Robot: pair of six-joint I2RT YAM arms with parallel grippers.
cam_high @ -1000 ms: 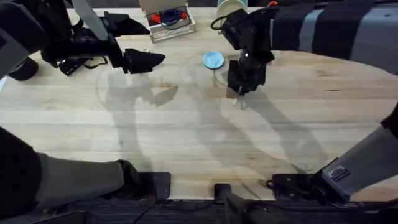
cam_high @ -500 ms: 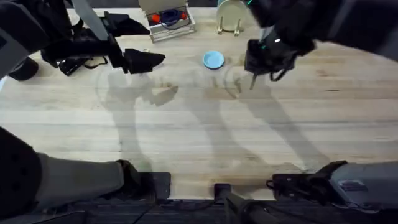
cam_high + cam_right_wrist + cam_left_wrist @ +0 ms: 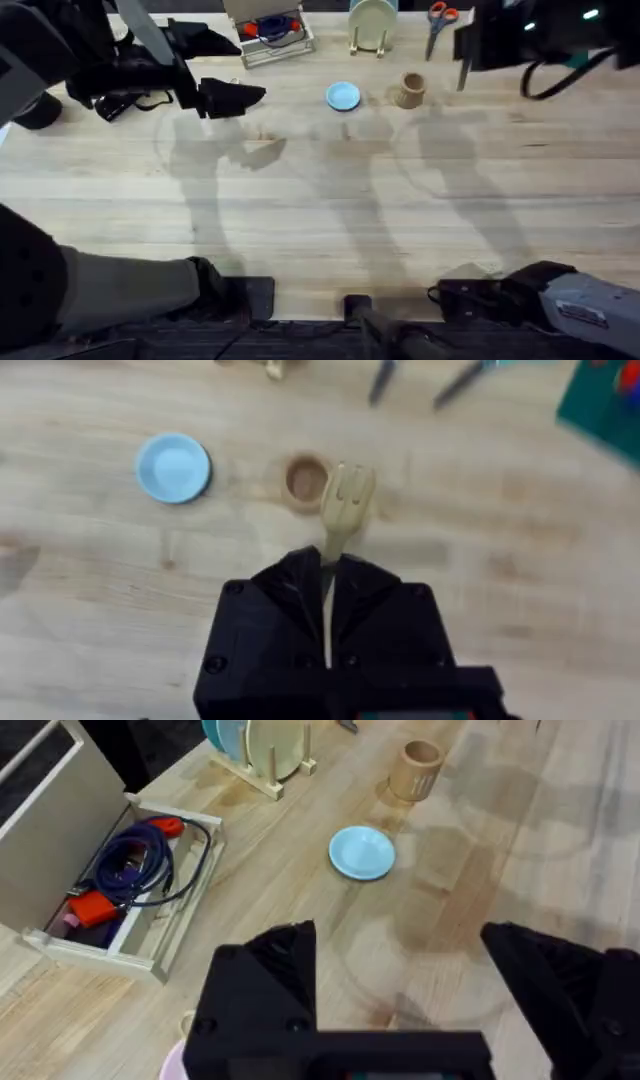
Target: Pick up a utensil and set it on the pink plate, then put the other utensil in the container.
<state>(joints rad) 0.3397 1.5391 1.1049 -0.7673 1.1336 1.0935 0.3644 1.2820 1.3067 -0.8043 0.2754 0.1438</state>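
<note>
Nearest the bases, the wooden desk (image 3: 330, 230) lies bare. Farther out on the left side, the left tool (image 3: 232, 96) hovers well above the desk with its black fingers spread wide and nothing between them. In its wrist view a pale pink edge, probably the pink plate (image 3: 172, 1062), peeks out beside one finger. Past the middle sits a small blue plate (image 3: 343, 96), and just beside it stands the container (image 3: 408, 89), upright on the desk. Raised on the far right, the right tool (image 3: 327, 592) is clamped narrow on the fork (image 3: 340, 510), its tines pointing out beyond the fingers, seen near the container. Scissors (image 3: 437, 17) lie at the far edge.
</note>
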